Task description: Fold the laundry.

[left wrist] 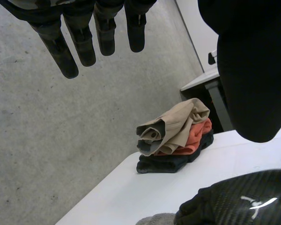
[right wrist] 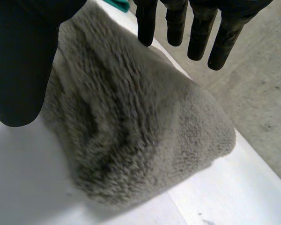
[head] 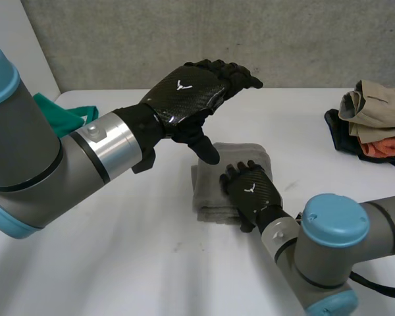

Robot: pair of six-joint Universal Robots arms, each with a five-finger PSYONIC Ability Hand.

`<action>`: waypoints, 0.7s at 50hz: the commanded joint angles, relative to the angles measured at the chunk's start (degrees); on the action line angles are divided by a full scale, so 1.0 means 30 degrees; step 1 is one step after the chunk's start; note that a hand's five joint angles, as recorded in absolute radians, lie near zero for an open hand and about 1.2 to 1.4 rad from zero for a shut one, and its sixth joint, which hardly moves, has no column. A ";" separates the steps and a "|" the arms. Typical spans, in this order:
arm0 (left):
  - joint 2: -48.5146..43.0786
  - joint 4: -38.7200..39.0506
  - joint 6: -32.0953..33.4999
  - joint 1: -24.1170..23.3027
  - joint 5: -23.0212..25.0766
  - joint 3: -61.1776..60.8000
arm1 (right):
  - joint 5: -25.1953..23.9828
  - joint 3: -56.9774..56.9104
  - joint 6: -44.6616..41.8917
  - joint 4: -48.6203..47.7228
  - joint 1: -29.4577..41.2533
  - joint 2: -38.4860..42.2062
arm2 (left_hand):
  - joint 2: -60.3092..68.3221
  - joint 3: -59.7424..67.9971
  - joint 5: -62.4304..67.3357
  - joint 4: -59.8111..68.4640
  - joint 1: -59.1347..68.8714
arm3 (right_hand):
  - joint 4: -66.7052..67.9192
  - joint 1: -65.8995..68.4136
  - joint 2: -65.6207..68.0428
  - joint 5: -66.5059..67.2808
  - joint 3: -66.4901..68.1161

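Far on the left, a green cloth lies at the edge of the white surface. It may not be folded, but the left arm hides most of it. The left hand hangs in the air over the far left part of the grey towel. Its palm faces down, its fingers are straight and wide, and its thumb points down toward the towel. It holds nothing. The towel lies in the middle of the surface, folded into a small thick block. The right hand lies on the near right part of the towel. Its fingers are loose and not gripping, and it presses the fold down. Far on the right sits a pile of folded clothes, tan on top, orange under it, dark at the bottom. I think the towel's fold is done and this is the pat-down step. Next the towel likely needs to go to the pile. For that, one hand must get its fingers under the towel and its thumb on top. Then it must lift the towel flat, so the folds do not fall open.
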 commanded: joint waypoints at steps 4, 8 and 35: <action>-0.0054 0.0066 0.0162 -0.0154 -0.0318 -0.0021 | 0.0845 -0.1918 -0.0124 -0.0640 -0.0141 0.1341 | -0.0105 -0.0167 -0.0023 -0.0051 -0.0209 | 0.3849 0.4451 0.3998 0.3665 0.4274; -0.0054 0.0066 0.0162 -0.0154 -0.0318 -0.0050 | 0.0553 -0.2503 -0.0065 -0.0669 -0.0171 0.1575 | -0.0160 -0.0223 -0.0079 -0.0107 -0.0264 | 0.7442 0.8045 0.7592 0.7258 0.7868; 0.0005 0.0095 0.0162 -0.0096 -0.0611 -0.0548 | -0.1001 -0.5727 0.0345 0.1059 -0.0405 0.3743 | -0.0217 -0.0280 -0.0135 -0.0164 -0.0321 | 0.6382 0.6984 0.6531 0.6198 0.6807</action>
